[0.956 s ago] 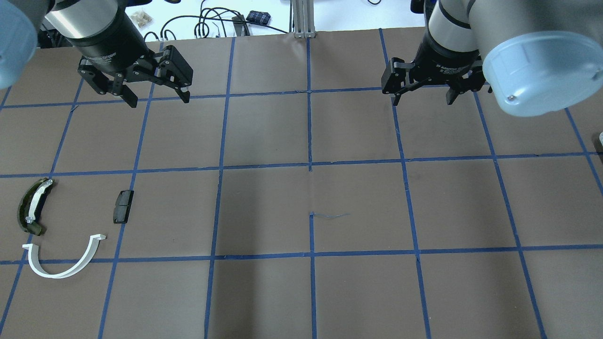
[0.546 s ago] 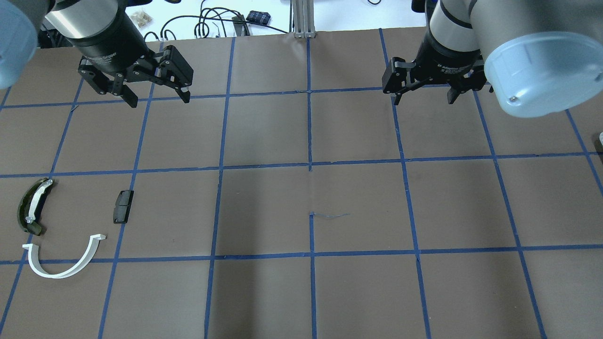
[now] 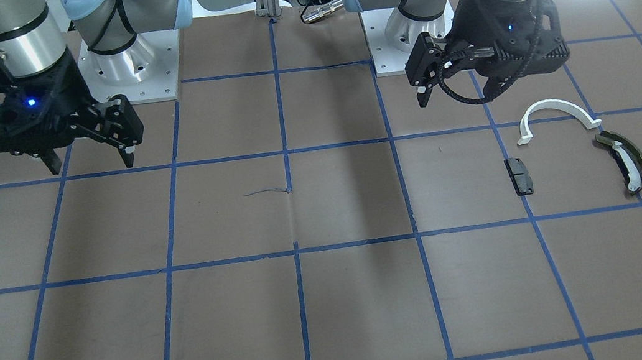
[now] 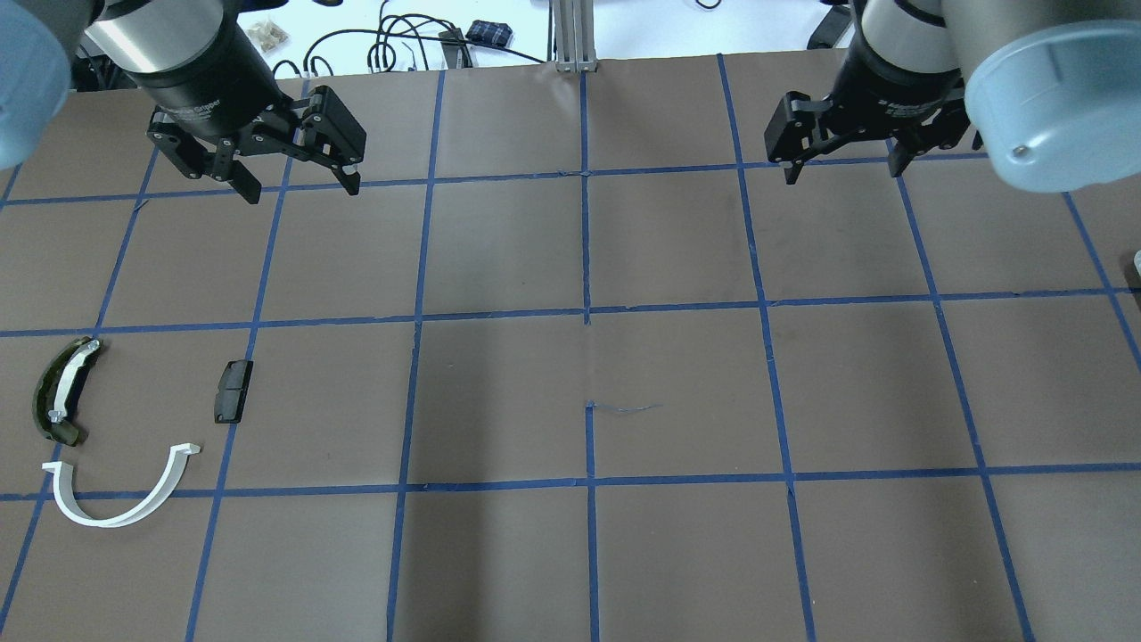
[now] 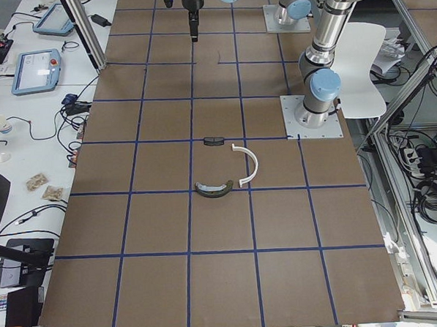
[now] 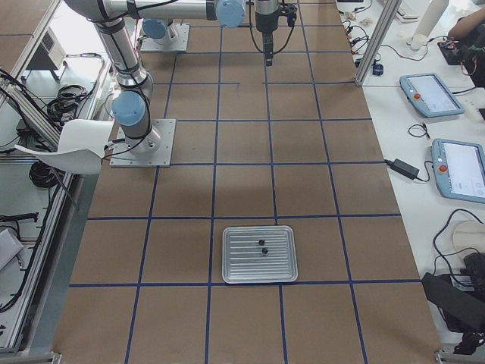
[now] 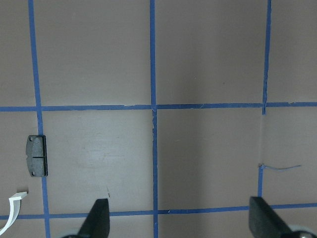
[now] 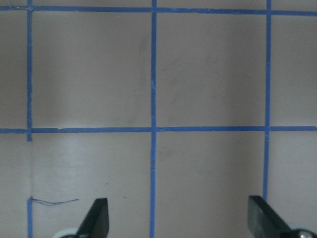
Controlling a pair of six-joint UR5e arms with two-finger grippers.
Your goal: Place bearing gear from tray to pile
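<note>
Stretching under everything, the desk (image 4: 677,553) carries the tray (image 6: 282,267) at its end on the robot's right. The tray's long side runs crosswise, from the robot's edge toward the operators' edge, and its ribs go the same way. The right end effector (image 4: 842,174) has just slid sideways toward the tray's end of the desk since half a second ago, its jaws spread wide and holding nothing. I judge this to be the opening of the reach for the pickup, with the carry itself not yet begun. The left end effector (image 4: 303,193), farther from the tray, has not stirred and likewise hangs with jaws apart and empty. The pile (image 4: 53,397) lies well apart from the tray, at the opposite end: a white half-ring (image 3: 555,104), an olive curved piece (image 3: 631,161) and a black block (image 3: 520,175), none touching. Smallest of all, the bearing gear (image 6: 255,242) sits near the tray's middle, with a second like speck (image 6: 264,251) just beside it. Both are too small to tell which way they face, and each shows as a roundish dot with no long axis I can make out. Only the pair lines up nearly straight across the tray's ribs.
</note>
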